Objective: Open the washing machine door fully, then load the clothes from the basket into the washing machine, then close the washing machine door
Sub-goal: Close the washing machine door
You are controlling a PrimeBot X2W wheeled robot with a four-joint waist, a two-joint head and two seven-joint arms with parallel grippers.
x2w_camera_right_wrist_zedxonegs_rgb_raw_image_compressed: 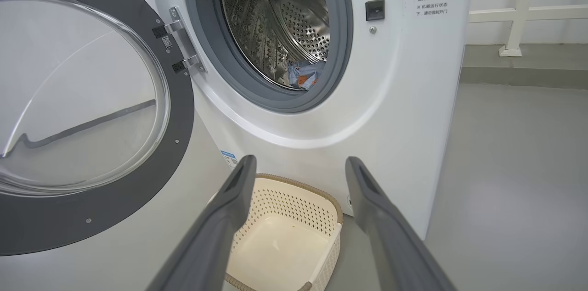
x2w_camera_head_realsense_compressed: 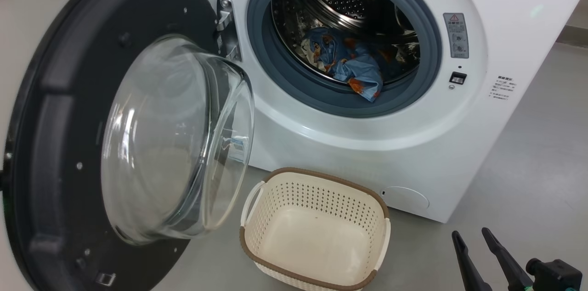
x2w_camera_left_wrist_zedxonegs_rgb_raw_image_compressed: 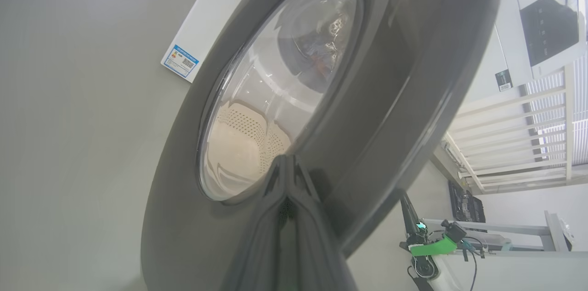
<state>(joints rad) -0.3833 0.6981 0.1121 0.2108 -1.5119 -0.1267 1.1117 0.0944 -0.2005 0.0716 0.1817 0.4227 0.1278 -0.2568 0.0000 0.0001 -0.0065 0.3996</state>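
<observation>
The washing machine (x2w_camera_head_realsense_compressed: 367,153) stands with its door (x2w_camera_head_realsense_compressed: 59,144) swung wide to the left, the glass bowl facing me. Light blue printed clothes (x2w_camera_head_realsense_compressed: 353,66) lie in the steel drum, one corner hanging over the grey gasket. The basket (x2w_camera_head_realsense_compressed: 321,176) sits on the floor before the machine with nothing in it. My right gripper (x2w_camera_head_realsense_compressed: 471,232) hovers open at the lower right, well clear of basket and machine. In the right wrist view its fingers (x2w_camera_right_wrist_zedxonegs_rgb_raw_image_compressed: 229,199) frame the basket (x2w_camera_right_wrist_zedxonegs_rgb_raw_image_compressed: 298,208) below the clothes (x2w_camera_right_wrist_zedxonegs_rgb_raw_image_compressed: 303,75). My left gripper (x2w_camera_left_wrist_zedxonegs_rgb_raw_image_compressed: 287,165) is shut, tips against the door's outer face (x2w_camera_left_wrist_zedxonegs_rgb_raw_image_compressed: 376,98).
Grey floor stretches to the right of the machine. A white railing (x2w_camera_right_wrist_zedxonegs_rgb_raw_image_compressed: 519,15) runs along the far wall. Behind the door, the left wrist view shows a table with cables and gear (x2w_camera_left_wrist_zedxonegs_rgb_raw_image_compressed: 441,245) and a blue label (x2w_camera_left_wrist_zedxonegs_rgb_raw_image_compressed: 180,61) on the machine's front.
</observation>
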